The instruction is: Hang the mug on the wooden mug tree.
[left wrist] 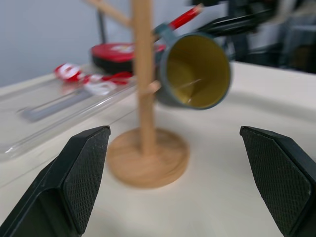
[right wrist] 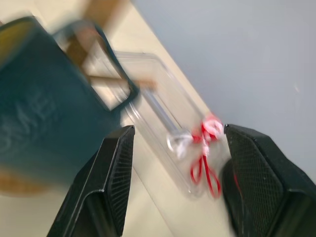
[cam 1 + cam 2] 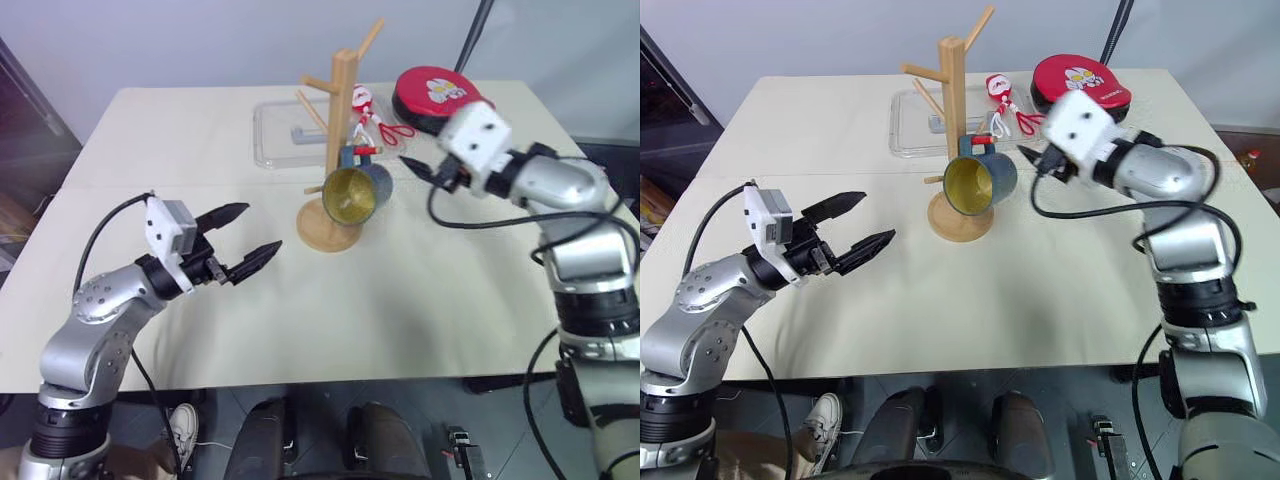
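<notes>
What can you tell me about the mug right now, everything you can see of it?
The mug is dark teal-blue ceramic by its look, with a yellow interior and pale lettering on its side. It hangs tipped on its side by its loop handle from a low peg of the wooden mug tree, mouth facing the robot, above the round base. The right end effector is open just beside it, not gripping it.

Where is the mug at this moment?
The mug hangs by its handle on a low peg of the wooden mug tree, mid-table, yellow inside facing the robot; the right gripper is beside it.
</notes>
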You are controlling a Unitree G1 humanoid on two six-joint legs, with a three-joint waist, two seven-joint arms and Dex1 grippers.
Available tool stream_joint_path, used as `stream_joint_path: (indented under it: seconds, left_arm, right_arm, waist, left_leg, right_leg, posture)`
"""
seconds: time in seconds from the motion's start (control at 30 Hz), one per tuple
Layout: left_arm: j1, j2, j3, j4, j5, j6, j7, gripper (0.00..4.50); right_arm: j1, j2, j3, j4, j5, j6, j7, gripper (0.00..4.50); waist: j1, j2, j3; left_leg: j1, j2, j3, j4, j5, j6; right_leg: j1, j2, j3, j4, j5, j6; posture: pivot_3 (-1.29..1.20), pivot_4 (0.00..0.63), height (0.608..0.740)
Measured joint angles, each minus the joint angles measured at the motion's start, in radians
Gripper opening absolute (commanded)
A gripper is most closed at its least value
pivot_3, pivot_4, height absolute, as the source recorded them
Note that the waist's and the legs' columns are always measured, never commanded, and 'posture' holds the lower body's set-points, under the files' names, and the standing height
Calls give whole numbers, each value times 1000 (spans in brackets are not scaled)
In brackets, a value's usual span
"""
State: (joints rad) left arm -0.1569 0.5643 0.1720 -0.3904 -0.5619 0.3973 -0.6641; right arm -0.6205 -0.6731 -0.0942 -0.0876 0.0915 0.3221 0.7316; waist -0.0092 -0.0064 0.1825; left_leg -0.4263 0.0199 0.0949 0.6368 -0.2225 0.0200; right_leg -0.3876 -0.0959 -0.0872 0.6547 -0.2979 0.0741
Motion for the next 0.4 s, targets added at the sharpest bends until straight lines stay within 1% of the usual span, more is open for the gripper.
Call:
stream_joint_path:
  seconds: [0.07,0.13,0.2,0.27,0.4]
  left_arm:
    - [14,-37,-1,67,65,-32,60,4500]
    - [38,-81,-1,133,125,-72,119,4500]
    - [69,-121,1,190,165,-101,166,4500]
    - [81,-142,2,221,184,-116,191,4500]
    - [120,-158,2,237,208,-150,201,4500]
  right_arm:
    - [81,68,-90,17,81,4,-29,2960]
    - [165,132,-143,47,135,-1,-52,2960]
    - [251,176,-152,90,153,-25,-64,2960]
    - [302,203,-149,112,158,-50,-67,2960]
    - [351,234,-136,113,171,-91,-66,2960]
  waist:
    - [-4,0,0]
    - [-5,0,0]
    - [-3,0,0]
    - [-3,0,0]
    - [-5,0,0]
  left_leg:
    - [0,0,0,0,0,0]
    - [1,1,0,-1,0,0]
    - [0,0,0,-1,0,0]
    - [0,0,1,-1,0,1]
    - [0,1,0,-1,0,0]
  right_leg:
    - [0,0,0,0,0,0]
    - [-1,1,0,0,0,0]
    - [-2,0,0,1,0,0]
    - [-2,0,0,1,0,0]
    - [-2,0,0,1,0,0]
  posture:
    - [0,150,740]
    - [0,150,740]
    - [0,150,740]
    - [0,150,740]
    - [0,150,740]
